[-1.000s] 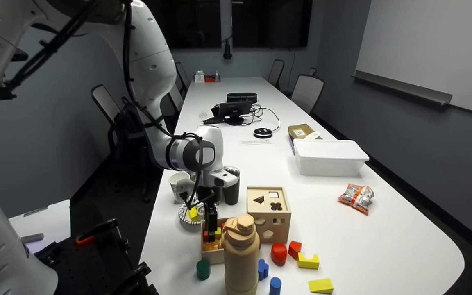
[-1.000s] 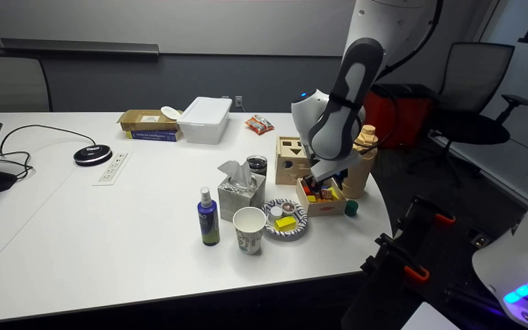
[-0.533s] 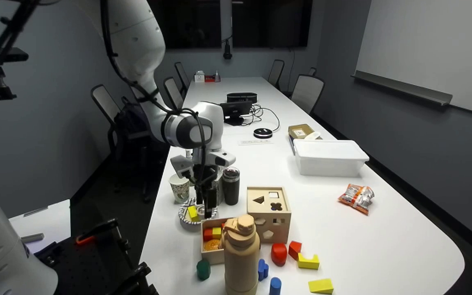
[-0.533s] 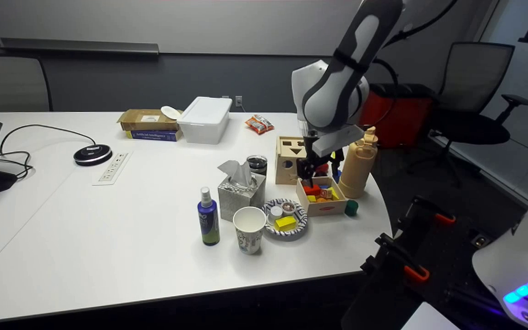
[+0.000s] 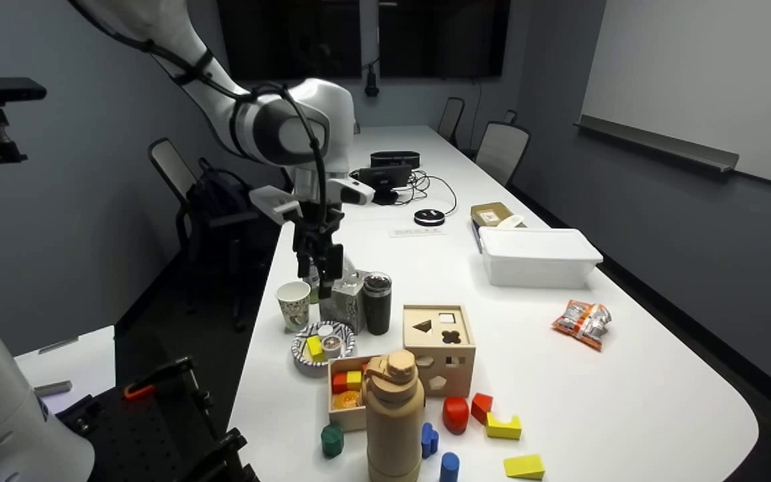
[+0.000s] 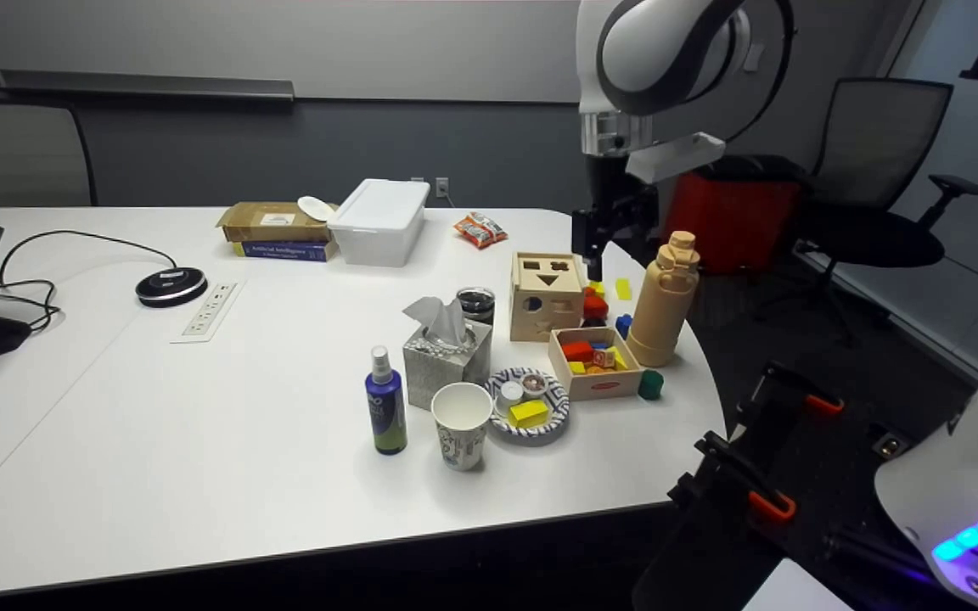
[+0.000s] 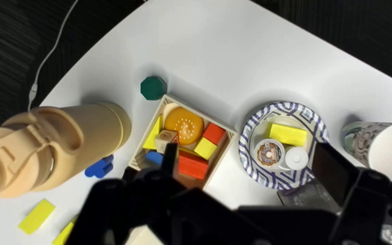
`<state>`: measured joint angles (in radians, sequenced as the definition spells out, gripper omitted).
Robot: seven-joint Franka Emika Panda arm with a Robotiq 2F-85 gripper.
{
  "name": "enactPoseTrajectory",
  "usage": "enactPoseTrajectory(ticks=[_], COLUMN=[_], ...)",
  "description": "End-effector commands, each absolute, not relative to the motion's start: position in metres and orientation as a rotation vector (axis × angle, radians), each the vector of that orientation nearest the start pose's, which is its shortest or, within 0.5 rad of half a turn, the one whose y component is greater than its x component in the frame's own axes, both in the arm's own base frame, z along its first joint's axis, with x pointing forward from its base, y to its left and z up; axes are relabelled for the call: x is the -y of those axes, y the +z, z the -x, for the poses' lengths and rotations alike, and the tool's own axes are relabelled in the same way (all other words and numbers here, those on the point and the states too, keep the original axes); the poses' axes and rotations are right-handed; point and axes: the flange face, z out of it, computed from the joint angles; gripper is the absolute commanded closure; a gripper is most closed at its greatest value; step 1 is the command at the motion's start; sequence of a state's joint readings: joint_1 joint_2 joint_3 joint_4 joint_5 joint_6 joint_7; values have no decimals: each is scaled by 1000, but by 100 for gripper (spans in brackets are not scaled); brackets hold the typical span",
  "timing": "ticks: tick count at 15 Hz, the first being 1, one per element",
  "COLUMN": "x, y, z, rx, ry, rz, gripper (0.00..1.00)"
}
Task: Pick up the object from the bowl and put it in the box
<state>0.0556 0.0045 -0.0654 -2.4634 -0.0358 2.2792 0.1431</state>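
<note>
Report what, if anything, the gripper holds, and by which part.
Nothing is held: in the wrist view the gripper is open, its jaws wide apart.

A second ago the hand [image 5: 316, 276] was down in the wooden box [image 6: 587, 390] near the rounded end of the table [image 5: 626, 402]; now it's up well above it, the arm [image 6: 642, 59] lifted too.

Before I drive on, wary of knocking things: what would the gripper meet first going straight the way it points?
Likely the rim of the open box; the open gripper points down roughly between it and the bowl. Depth is unclear, so bowl or tabletop could come first.
</note>
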Motion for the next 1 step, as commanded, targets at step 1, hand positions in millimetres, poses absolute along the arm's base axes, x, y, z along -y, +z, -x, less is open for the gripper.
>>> enactPoseTrajectory(ticks=[1], x=[-6], y=[320], z=[-431], rx=[-121], ry=[270], rz=[3134], gripper=[0])
